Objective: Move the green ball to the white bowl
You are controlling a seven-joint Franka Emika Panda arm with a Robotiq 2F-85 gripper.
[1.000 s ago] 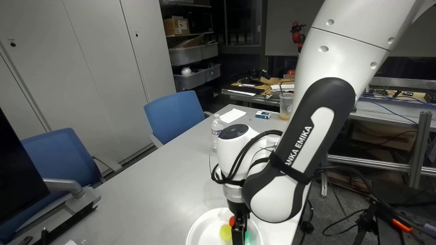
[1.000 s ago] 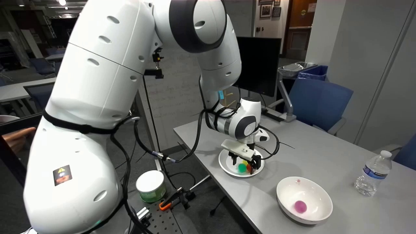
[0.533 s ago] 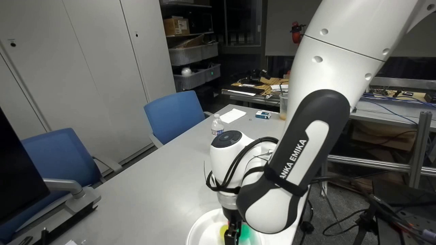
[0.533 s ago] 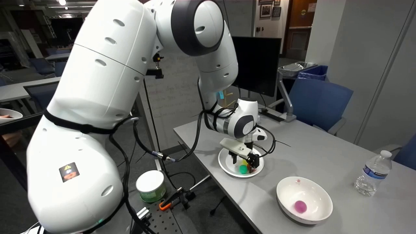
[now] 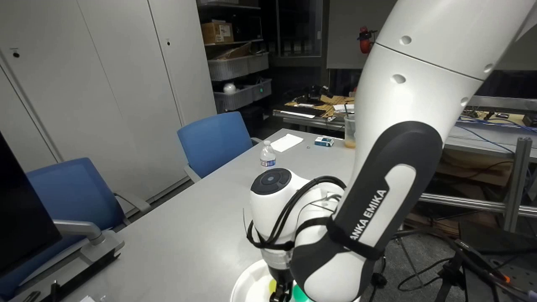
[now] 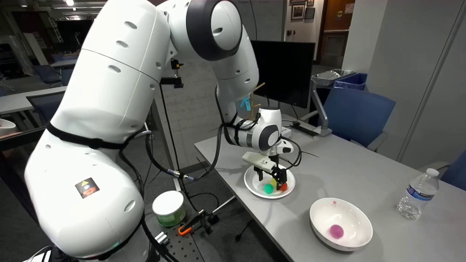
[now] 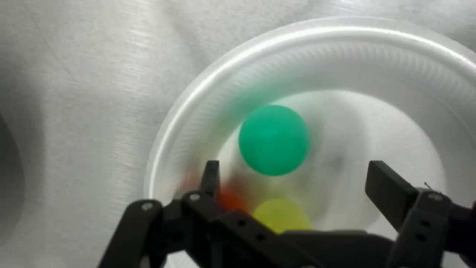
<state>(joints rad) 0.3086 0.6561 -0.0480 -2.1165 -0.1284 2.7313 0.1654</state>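
The black two-fingered gripper (image 7: 293, 165) hangs over the round white foam-looking plate (image 7: 401, 123), fingers well apart and clamped on nothing, ready, I judge, for a pick-up. Past the fingertips in the wrist view, not between them, the smooth bright green ball (image 7: 274, 140) sits at the edge of the plate's floor, where the sloping wall likely stops it rolling out. The smooth red-orange ball (image 7: 231, 201) and smooth yellow ball (image 7: 281, 216) are partly hidden by the gripper. Nearer and to the right in an exterior view, well apart, the glossy round white ceramic-looking bowl (image 6: 322, 214) rests on the grey table (image 6: 346, 171), a smooth pink ball (image 6: 336, 231) inside; its raised sides should hold the green one too. Against a second ago, the gripper stands further left in that view, the red-orange ball shows more fully, and the green ball lies slightly farther from it.
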